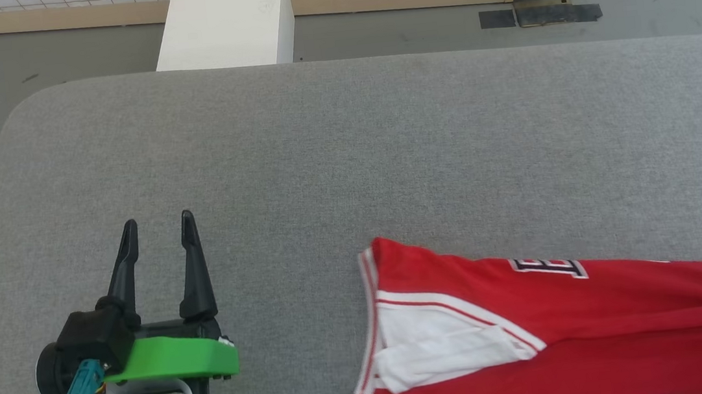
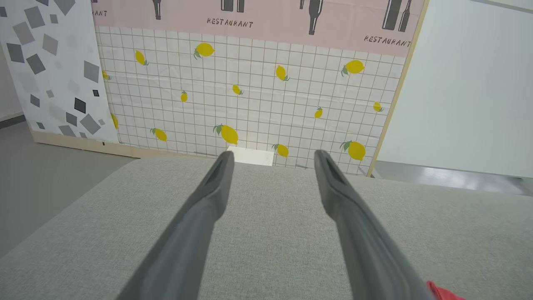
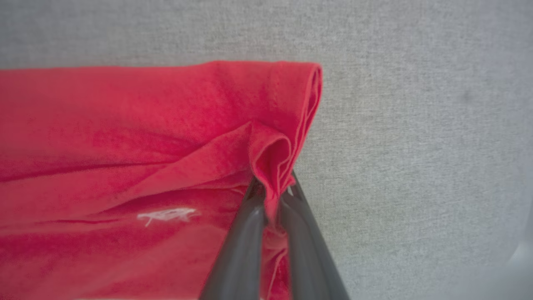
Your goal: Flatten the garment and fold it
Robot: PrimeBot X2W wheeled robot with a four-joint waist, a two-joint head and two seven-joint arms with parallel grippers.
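Note:
The garment (image 1: 599,327), a red jersey with a white panel and striped trim, lies folded lengthwise on the grey table (image 1: 347,158) at the lower right of the head view, running off the right edge. My left gripper (image 1: 157,229) stands open at the lower left, well left of the garment, nothing between its fingers (image 2: 212,187). A red corner of the garment (image 2: 443,291) shows at the bottom right of the left wrist view. In the right wrist view my right gripper (image 3: 272,187) is shut on a bunched red edge of the garment (image 3: 125,146).
A white box-like block (image 1: 228,20) stands beyond the table's far edge. Behind it runs a lemon-patterned panel (image 2: 250,96) with a wooden base. Grey floor lies left of the table's rounded corner.

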